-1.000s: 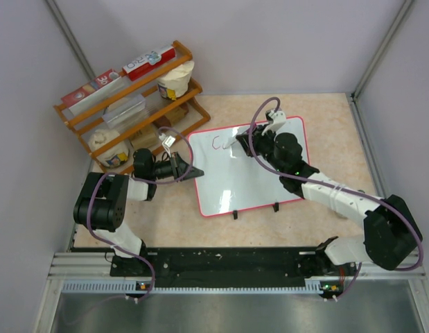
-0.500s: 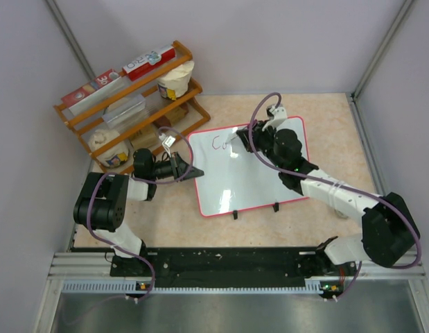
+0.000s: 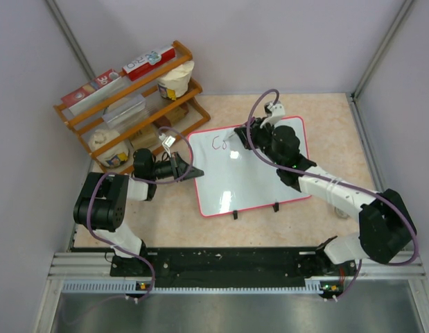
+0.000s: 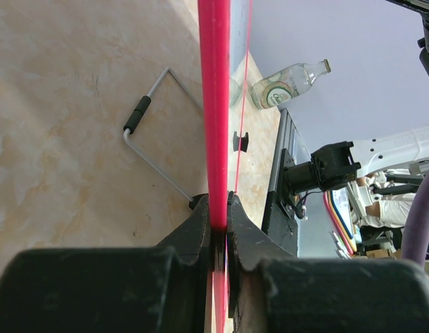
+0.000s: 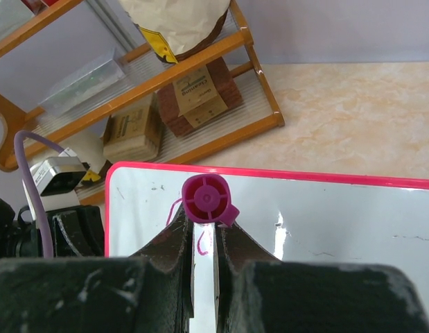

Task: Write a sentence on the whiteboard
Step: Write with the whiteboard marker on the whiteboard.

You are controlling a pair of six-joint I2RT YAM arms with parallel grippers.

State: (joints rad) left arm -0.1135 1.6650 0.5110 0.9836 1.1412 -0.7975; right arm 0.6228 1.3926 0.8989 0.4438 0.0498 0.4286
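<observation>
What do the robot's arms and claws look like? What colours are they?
The left arm and right arm have chunky black joints joined by smooth white tubes. A thin purple cable loops along each. The left claw and right claw are matte black, each with two tapered fingers.

**Three cameras, one board between them**

The top camera hangs high behind the two arm bases and looks steeply down. It is far enough back to take in the whole table (image 3: 332,132), the whiteboard (image 3: 245,173) and the shelf (image 3: 131,104) at the far left.

The left wrist camera sits low and very close behind the left gripper (image 4: 217,211). It sights edge-on along the whiteboard's pink rim toward the table's near right side, where a bottle (image 4: 287,82) lies far off.

The right wrist camera peers out between the fingers of the right gripper (image 5: 204,239), close over the end of the marker (image 5: 204,199). It faces across the board's far left corner to the same shelf.

All three views share the whiteboard.
</observation>
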